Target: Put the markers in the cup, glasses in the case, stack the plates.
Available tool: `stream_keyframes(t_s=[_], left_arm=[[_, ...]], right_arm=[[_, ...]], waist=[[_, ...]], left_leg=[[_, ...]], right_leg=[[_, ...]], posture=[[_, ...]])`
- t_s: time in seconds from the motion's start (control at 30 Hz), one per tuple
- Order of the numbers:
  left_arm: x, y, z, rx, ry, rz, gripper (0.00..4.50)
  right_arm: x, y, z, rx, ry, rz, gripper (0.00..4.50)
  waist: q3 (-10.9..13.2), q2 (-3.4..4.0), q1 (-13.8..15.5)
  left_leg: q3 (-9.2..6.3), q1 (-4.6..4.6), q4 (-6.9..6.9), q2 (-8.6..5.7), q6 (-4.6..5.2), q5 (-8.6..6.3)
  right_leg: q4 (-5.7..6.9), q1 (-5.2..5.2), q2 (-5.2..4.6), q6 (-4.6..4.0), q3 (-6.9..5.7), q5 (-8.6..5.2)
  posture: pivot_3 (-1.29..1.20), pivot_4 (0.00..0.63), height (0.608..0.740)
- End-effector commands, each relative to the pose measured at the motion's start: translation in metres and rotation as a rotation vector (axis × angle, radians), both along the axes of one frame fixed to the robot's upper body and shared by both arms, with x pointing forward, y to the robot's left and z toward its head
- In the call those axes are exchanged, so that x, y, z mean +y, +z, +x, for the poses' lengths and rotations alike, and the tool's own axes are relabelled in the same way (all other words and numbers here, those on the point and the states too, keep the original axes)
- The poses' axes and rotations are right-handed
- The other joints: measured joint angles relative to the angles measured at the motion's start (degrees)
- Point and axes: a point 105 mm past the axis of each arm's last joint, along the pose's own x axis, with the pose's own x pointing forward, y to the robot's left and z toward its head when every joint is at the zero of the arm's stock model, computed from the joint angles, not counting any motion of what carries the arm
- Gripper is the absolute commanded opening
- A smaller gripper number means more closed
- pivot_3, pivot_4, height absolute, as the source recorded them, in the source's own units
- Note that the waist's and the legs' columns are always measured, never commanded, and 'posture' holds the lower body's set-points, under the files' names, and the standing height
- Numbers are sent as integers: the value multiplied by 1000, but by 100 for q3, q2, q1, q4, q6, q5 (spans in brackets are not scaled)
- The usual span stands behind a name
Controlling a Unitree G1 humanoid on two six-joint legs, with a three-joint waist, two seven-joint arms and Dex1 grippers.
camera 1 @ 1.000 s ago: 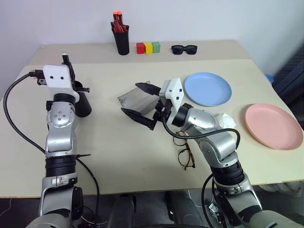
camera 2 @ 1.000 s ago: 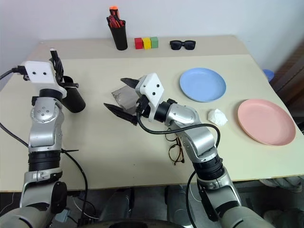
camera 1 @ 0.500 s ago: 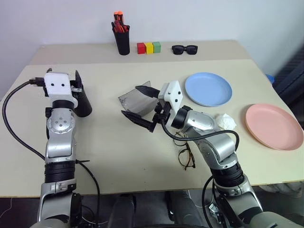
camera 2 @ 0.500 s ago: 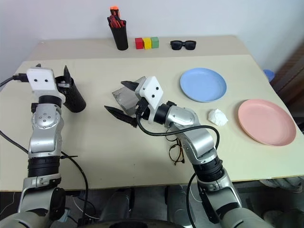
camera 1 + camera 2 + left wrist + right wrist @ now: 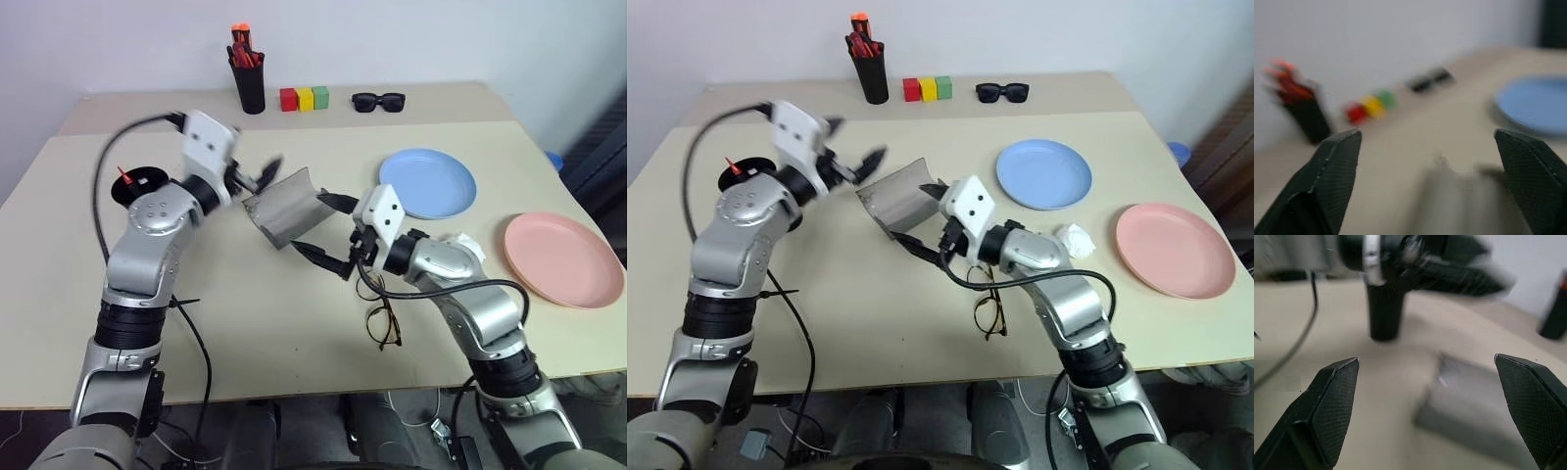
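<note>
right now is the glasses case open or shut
Open: the grey case lies with its lid lifted, hollow inside showing; the glasses lie outside it.

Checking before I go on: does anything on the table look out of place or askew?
A crumpled white wad lies between the blue plate and the pink plate; it belongs to no step. The grey case sits open and askew. Nothing looks spilled or damaged.

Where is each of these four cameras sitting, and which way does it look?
Left and right eye views: on the head, looking down over the table and both arms; both show the grey case.
Left wrist view: on the left arm, between the left hand's open fingers, facing the colored blocks and blue plate.
Right wrist view: on the right arm, along the right hand, facing the case and black cup.
</note>
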Motion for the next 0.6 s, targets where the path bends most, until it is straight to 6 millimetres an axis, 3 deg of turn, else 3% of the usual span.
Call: stream_keyframes(t_s=[0.03, 0.23, 0.3, 0.33, 0.43, 0.6], left_arm=[[-15, -15, -6, 118, -107, 49, 4452], [-33, -59, -4, 339, -184, 124, 4452], [-35, -65, -1, 362, -181, 130, 4452], [-36, -65, 1, 364, -179, 126, 4222], [-37, -70, 3, 368, -182, 133, 3148], [-37, -75, 2, 356, -191, 165, 545]], right_arm=[[-21, 10, -5, -58, -16, -63, 4500], [-59, -3, -13, -28, -60, -220, 4500], [-63, -6, -15, -25, -69, -241, 4500], [-64, -6, -15, -26, -76, -245, 4500], [-65, -7, -16, -28, -86, -248, 4500], [-62, -9, -17, -26, -83, -244, 4500]], waist=[[0, 1, 9], [0, 0, 55], [1, 0, 32], [1, 0, 26], [1, 0, 28], [1, -1, 46]], left_leg=[[0, -1, 1, 0, 0, 0], [0, -5, 4, -1, 2, -1], [1, -6, 4, -1, 3, -2], [1, -5, 4, -1, 4, -2], [1, -4, 4, 0, 5, -2], [1, -6, 5, -1, 4, -2]], right_leg=[[0, 0, 1, 0, 0, 0], [-5, 2, -2, 0, 0, -1], [-10, 3, -2, 0, 0, -1], [-10, 2, -2, 0, 0, -1], [-6, 1, 0, 0, 1, -1], [-7, 2, -2, 1, 1, -1]], posture=[[0, 150, 740], [0, 150, 740], [0, 150, 740], [0, 150, 740], [0, 150, 740], [0, 150, 740]])
